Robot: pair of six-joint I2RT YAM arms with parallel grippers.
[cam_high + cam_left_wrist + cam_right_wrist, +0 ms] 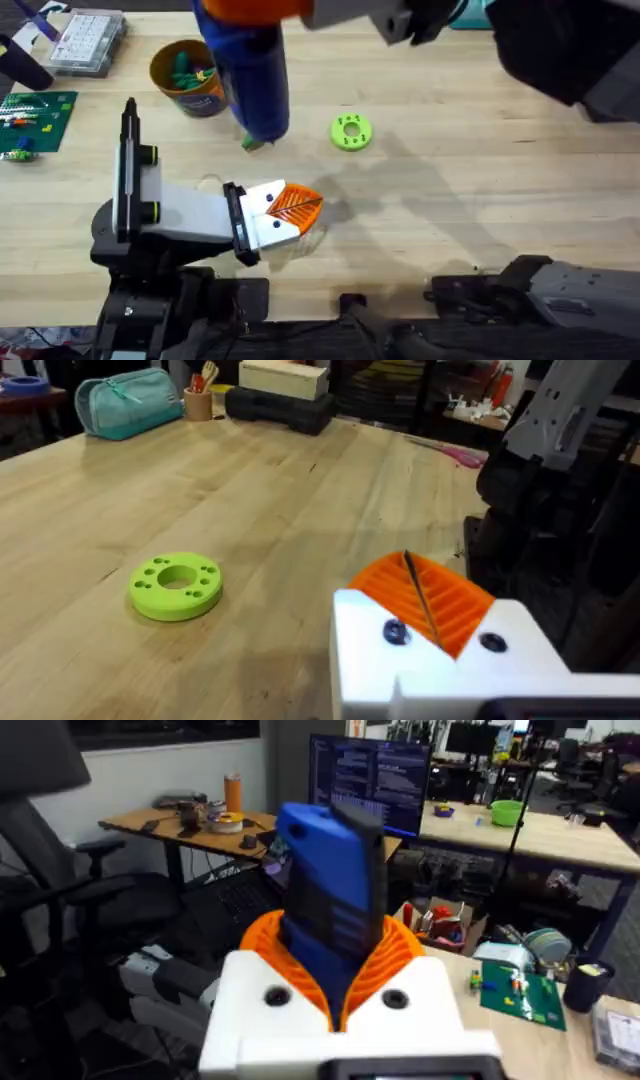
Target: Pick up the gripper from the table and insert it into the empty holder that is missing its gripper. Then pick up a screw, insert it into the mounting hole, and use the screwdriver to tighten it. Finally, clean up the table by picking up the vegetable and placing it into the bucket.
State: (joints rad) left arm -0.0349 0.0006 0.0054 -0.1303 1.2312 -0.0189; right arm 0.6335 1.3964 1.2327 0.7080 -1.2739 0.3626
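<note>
My right gripper [252, 9] is raised close under the overhead camera and is shut on the blue screwdriver [250, 75]. In the right wrist view its orange pads [398, 948] clamp the screwdriver [330, 895]. The left gripper [303, 206] lies low over the table's middle, shut with nothing between its pads [455, 605]. The orange-yellow bucket [186, 78] stands at the back left with green pieces inside. A small dark-green piece, probably the vegetable [250, 144], peeks out beside the screwdriver's lower end. The loose gripper, its holder and the screw are out of view.
A lime-green round disc with holes [350, 132] [176, 586] lies right of the bucket. A clear parts box [88, 40] sits at the back left corner and a green board [32, 120] at the left edge. The right arm's base [540, 285] stands at the front right.
</note>
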